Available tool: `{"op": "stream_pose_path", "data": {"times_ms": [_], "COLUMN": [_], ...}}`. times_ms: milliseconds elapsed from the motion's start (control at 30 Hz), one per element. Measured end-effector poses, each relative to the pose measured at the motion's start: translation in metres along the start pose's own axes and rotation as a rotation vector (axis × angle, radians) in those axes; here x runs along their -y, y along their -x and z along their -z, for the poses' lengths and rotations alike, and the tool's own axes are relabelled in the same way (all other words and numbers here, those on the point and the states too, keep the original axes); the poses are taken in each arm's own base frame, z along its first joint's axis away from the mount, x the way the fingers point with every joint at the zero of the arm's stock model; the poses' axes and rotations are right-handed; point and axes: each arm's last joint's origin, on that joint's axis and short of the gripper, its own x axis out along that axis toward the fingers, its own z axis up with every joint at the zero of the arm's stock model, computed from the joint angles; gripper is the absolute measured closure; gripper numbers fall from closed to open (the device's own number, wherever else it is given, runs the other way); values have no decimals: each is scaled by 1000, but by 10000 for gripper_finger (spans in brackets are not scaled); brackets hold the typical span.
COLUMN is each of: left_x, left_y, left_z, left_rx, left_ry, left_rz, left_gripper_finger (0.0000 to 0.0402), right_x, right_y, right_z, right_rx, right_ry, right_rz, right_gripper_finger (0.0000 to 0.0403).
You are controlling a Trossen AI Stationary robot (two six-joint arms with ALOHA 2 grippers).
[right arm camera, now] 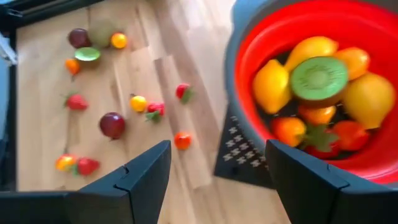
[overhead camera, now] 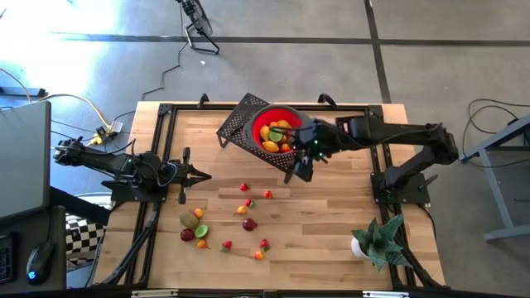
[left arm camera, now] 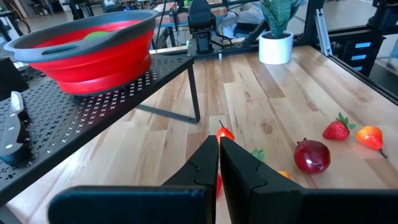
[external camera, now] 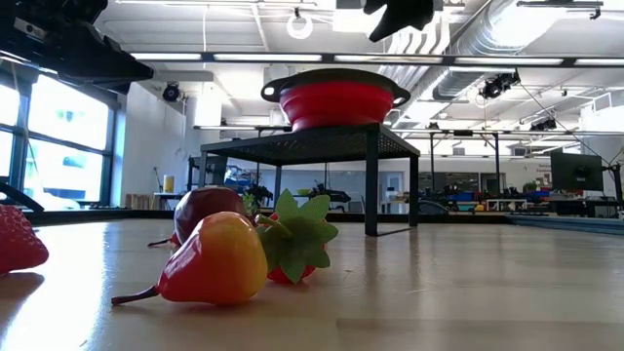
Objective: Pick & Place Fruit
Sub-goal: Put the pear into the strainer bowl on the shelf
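High view, from the left: our left pincer [overhead camera: 201, 175] rests shut and empty at the counter's [overhead camera: 331, 240] edge, parked clear of the loose fruit [overhead camera: 248, 224] scattered mid-counter. Further right, the bowl [overhead camera: 277, 131] sits raised on a rack [overhead camera: 240, 126], already holding several pieces. Our right pincer [overhead camera: 303, 169] hangs partly open and empty beside its rim, likely between drop and next pick.

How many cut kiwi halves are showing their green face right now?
1. One kiwi half tops the pile in the red bowl; the green half on the table is a lime. More may be hidden underneath.
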Motion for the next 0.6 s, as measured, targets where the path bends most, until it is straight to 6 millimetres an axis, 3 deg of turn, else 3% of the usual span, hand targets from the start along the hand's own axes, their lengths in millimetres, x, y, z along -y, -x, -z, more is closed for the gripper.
{"op": "stream_pose_path", "data": {"times_ms": [267,600], "left_x": [0,0], "left_y": [0,0], "left_z": [0,0], "left_rx": [0,0], "left_ry": [0,0], "left_rz": [0,0], "left_gripper_finger": [390,390], "right_x": [-30,-53], "right_y": [3,7], "right_z": [11,21], "right_rx": [-15,-21], "right_ry": [50,119], "right_rz": [-67,-104], "right_gripper_finger": [165,287]}}
